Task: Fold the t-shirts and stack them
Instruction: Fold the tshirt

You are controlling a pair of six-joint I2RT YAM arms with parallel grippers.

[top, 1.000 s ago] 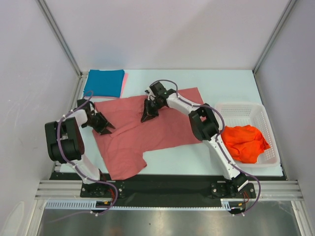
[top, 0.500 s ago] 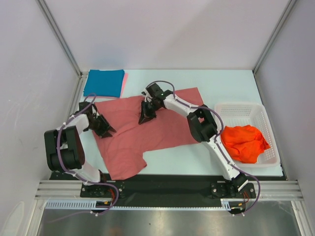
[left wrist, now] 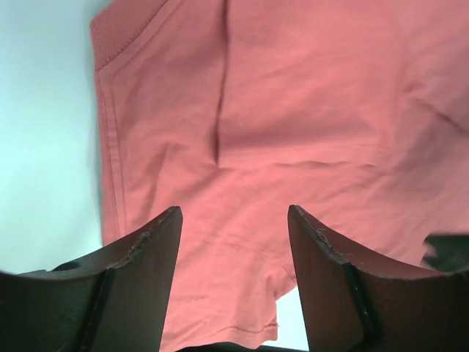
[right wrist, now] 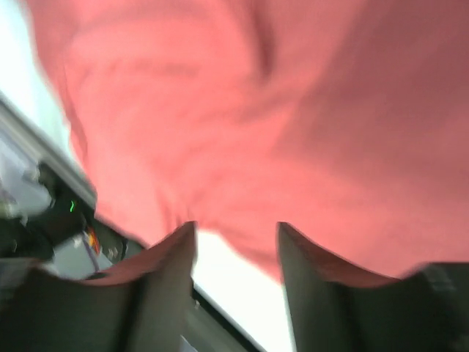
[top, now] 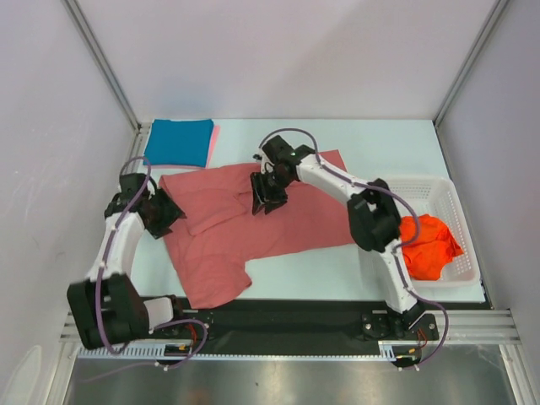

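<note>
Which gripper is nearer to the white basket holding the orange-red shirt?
Right. The right gripper is over the middle of the salmon-red t-shirt, left of the basket; the left gripper is at that shirt's left edge, farther away.

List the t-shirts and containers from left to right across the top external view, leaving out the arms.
teal-blue t-shirt → salmon-red t-shirt → white basket, holding the orange-red t-shirts

Salmon-red t-shirt point(top: 221, 245) on the pale table point(top: 325, 268)
</note>
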